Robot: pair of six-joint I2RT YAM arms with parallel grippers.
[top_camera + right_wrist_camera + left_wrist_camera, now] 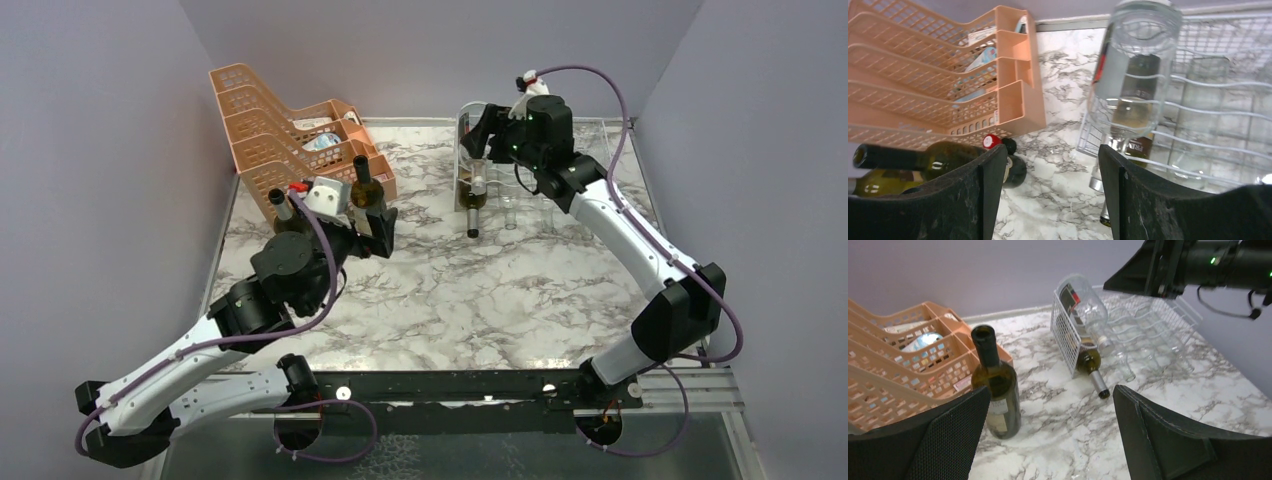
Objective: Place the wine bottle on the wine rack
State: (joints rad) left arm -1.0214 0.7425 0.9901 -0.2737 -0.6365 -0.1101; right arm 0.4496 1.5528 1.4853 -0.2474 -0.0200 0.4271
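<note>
The wine bottle (1135,65), of clear glass, lies in the top row at the left end of the rack (1158,325), with its neck sloping down toward the desk (1058,440). It is seen just ahead of the right jaws (1050,160), which are spread and grip nothing. A dark bottle (1090,362) lies beneath it, its neck past the rack's front edge. The left jaws (1050,395) are spread wide. An upright bottle (998,390) stands just ahead of one finger, beside the trays (898,355). Bare desk lies between trays and rack, and the rack is set near the back wall (998,275).
</note>
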